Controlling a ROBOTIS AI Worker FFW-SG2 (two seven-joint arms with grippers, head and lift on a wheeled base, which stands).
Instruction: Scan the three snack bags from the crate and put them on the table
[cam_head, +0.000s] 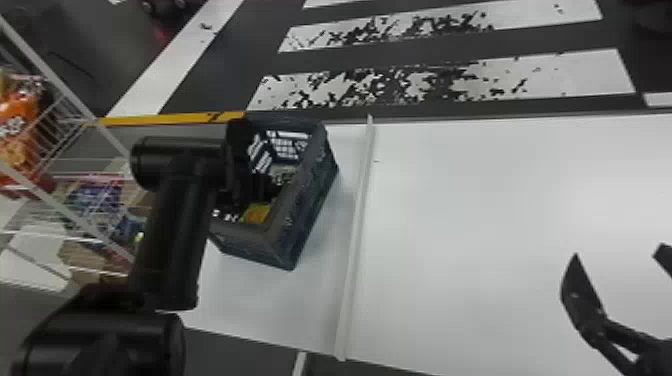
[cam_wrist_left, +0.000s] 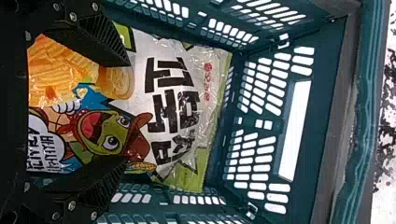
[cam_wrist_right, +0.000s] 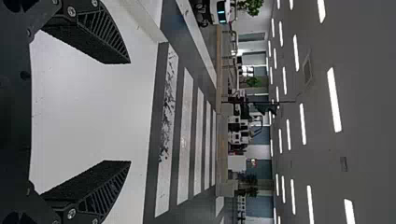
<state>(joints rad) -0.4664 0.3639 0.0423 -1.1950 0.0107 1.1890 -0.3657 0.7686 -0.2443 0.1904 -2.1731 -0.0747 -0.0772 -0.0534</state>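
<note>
Left claw open, right claw spread

Black and red Korean lettering marks the snack bag, pale print the orange bag at head-view nine o'clock.

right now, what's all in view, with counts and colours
Crate: one, dark blue-green, left on the table
Snack bag: one recognisable, white and green, in the crate
Table: one, white, ahead
Ridge: one, white, right of crate
Wire rack: one, white, far left
Packets: several, orange and purple, on rack
Floor stripes: several, white, beyond table
Ceiling lights: many, white, overhead
Left hand: one, black, open, in the crate
Right hand: one, black, open, over the table
</note>
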